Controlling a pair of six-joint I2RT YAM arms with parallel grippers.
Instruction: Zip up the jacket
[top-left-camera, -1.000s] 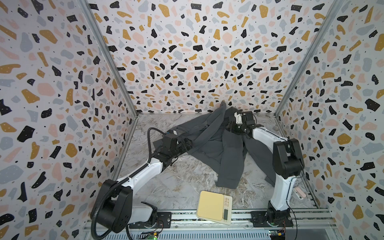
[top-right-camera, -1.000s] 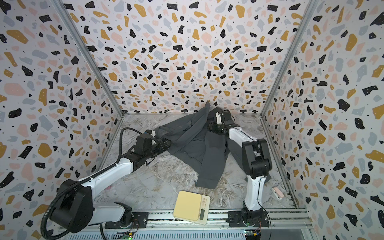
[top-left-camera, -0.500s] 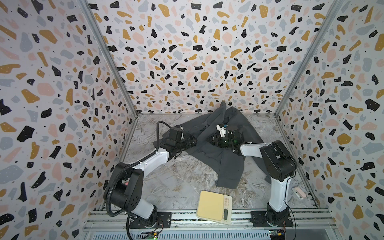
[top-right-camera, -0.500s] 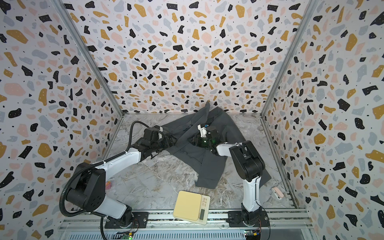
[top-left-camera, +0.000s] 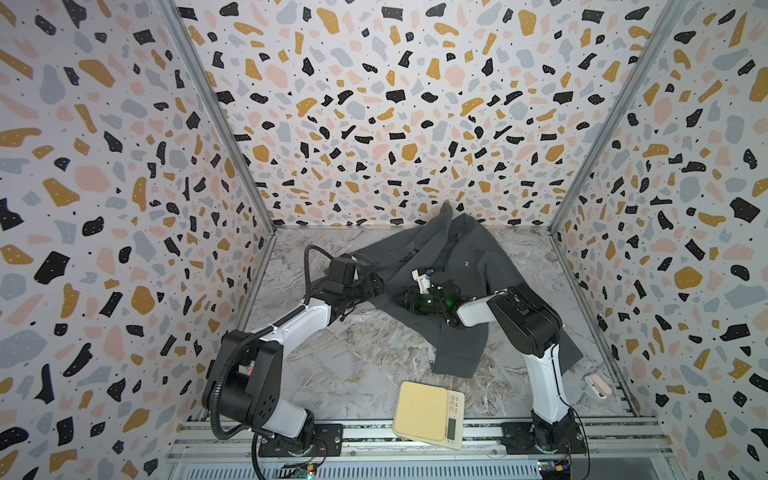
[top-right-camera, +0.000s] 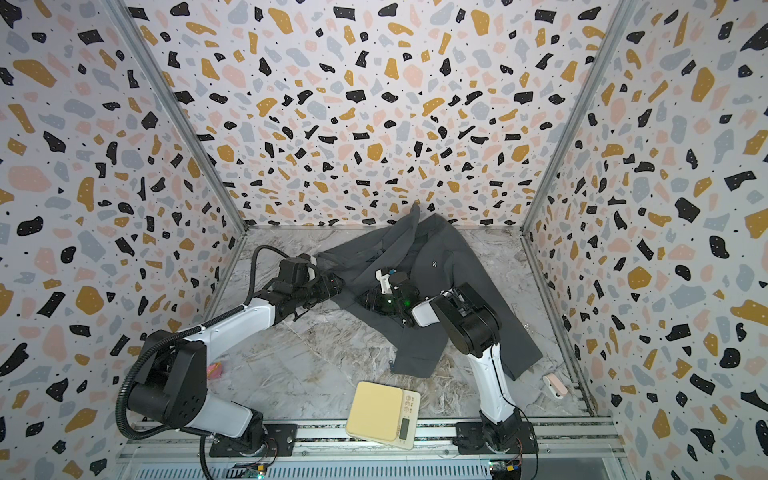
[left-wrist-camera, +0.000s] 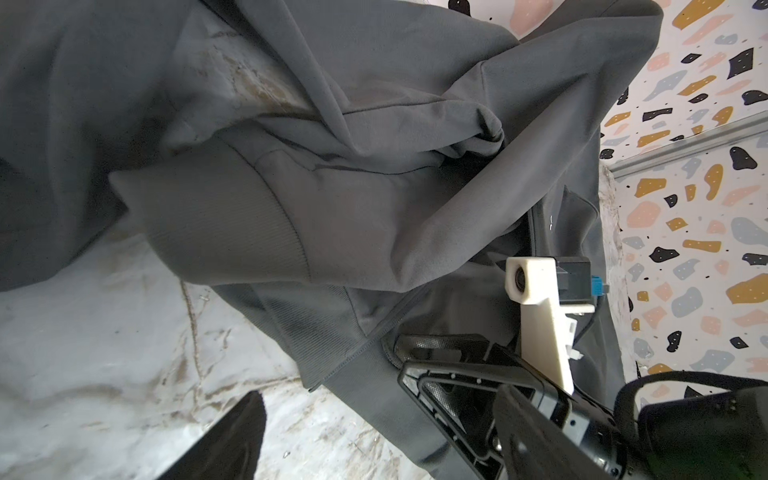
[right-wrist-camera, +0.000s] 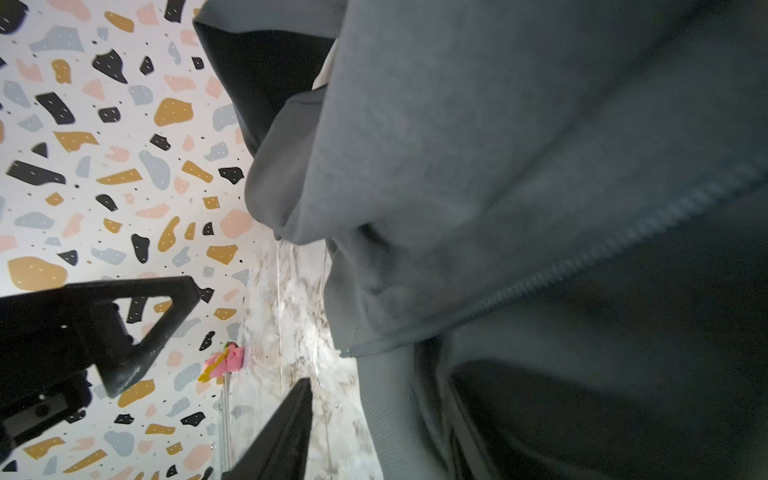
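The jacket (top-left-camera: 478, 249) is dark grey, and it lies in a messy heap at the back of the table (top-left-camera: 332, 365), a bit to the right, with its top poking up against the back wall (top-left-camera: 395, 124). In both top views it is bunched and folded, not flat. A small white logo (top-left-camera: 467, 263) shows on the chest. One part spreads to the left, one long part runs to the front, and one more goes off to the right under the right arm (top-left-camera: 523, 320). In the left wrist view a sleeve ends in a ribbed cuff (left-wrist-camera: 224, 220), and the cloth there is full of folds. In the right wrist view a line of zip teeth (right-wrist-camera: 582, 266) runs along the edge of one flap. The left gripper (top-left-camera: 376, 286) is at the left edge of the jacket, with its jaws wide open. The right gripper (top-left-camera: 407, 299) is low over the middle of the jacket. Its fingers (right-wrist-camera: 137, 328) stand apart, and cloth and some table show between them. I cannot tell if it touches the cloth.
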